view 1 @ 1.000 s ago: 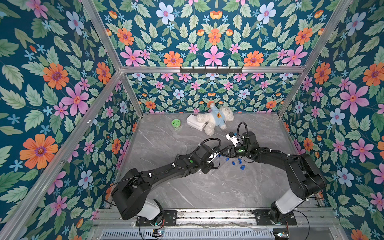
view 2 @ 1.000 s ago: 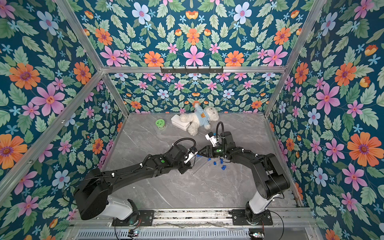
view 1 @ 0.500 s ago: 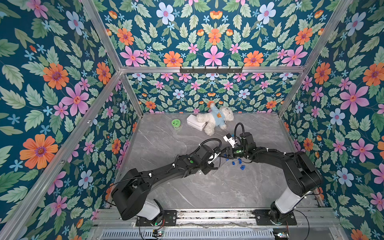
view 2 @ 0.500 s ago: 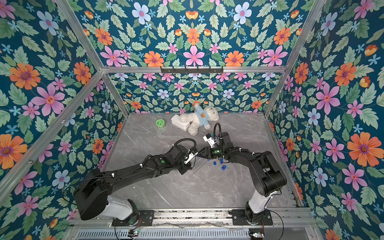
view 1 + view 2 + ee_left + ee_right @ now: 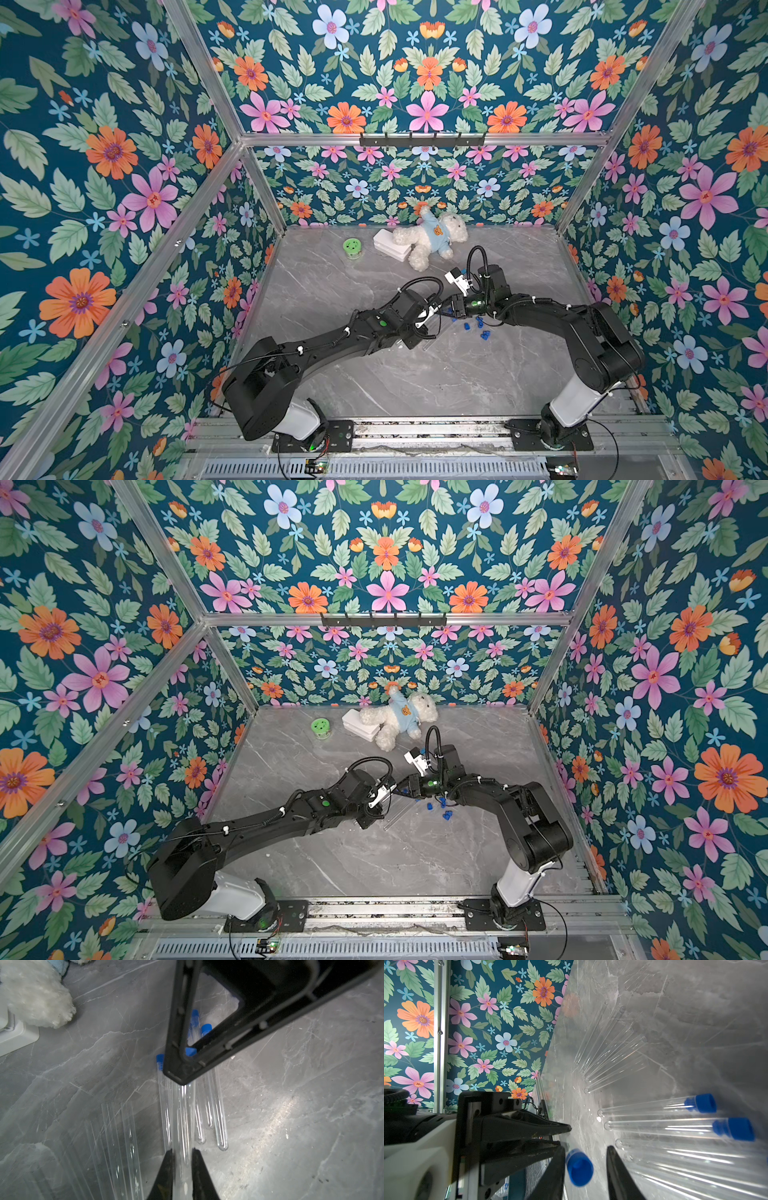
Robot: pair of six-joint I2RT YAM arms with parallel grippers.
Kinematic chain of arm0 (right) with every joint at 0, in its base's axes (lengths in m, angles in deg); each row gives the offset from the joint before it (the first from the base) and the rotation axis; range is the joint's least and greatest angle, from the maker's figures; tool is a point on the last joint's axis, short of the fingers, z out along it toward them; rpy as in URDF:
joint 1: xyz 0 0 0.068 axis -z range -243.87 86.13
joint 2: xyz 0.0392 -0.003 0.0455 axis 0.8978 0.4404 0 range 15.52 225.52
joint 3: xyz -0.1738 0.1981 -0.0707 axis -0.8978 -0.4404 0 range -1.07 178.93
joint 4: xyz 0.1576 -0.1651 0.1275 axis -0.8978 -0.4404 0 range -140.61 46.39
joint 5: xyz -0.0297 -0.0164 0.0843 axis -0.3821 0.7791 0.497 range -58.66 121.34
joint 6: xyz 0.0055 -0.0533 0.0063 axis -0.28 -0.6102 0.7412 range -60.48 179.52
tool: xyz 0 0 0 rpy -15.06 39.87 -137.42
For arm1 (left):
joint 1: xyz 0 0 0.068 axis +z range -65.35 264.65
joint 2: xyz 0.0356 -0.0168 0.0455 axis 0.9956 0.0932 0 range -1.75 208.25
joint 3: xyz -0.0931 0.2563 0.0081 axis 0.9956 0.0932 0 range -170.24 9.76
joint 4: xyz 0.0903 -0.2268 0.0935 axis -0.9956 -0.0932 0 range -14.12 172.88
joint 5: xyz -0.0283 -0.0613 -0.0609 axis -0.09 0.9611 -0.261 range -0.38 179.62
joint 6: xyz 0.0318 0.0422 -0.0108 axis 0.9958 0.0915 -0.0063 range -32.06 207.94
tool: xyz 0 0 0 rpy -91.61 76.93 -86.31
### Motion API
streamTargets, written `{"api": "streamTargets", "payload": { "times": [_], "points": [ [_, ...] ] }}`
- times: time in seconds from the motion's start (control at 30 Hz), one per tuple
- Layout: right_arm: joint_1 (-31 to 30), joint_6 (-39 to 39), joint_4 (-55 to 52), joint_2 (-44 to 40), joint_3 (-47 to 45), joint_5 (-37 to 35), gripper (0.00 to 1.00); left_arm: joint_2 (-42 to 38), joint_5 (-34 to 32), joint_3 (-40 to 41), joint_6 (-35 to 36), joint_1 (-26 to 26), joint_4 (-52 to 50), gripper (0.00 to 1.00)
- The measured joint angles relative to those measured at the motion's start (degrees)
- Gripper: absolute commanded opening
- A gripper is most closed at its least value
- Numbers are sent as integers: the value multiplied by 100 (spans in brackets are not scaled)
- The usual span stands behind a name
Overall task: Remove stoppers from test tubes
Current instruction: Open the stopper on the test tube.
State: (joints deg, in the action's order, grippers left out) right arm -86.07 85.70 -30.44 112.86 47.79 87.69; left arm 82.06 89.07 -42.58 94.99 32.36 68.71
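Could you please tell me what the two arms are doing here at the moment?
The robot is uncapping test tubes. The left gripper is shut on a clear tube, and the right gripper has its jaws open on either side of that tube's blue stopper, not yet clamped. Several pulled stoppers lie loose on the marble table by the right arm, opened tubes lie together, and a few capped tubes wait.

- You had the left gripper (image 5: 390, 792) and the right gripper (image 5: 402, 789) nearly tip to tip over the middle of the table (image 5: 374, 854).
- How their jaws stood, you could not tell.
- Loose blue stoppers (image 5: 446, 814) lay scattered near the right gripper.
- Faint clear tubes (image 5: 399, 812) lay by the left gripper.
- At the back sat a green lid (image 5: 321, 726), and a teddy (image 5: 399, 719) touching a white box (image 5: 359, 725).
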Motion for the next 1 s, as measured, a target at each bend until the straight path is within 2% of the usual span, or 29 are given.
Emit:
{"api": "streamTargets", "payload": {
  "times": [0.67,1.0],
  "points": [
    [-11,46,52,4,2,144,11,39,-96,-9,42,-4,-42,4],
    [-11,44,48,-15,2,114,4,66,-136,-11,42,-4,-42,2]
  ]
}}
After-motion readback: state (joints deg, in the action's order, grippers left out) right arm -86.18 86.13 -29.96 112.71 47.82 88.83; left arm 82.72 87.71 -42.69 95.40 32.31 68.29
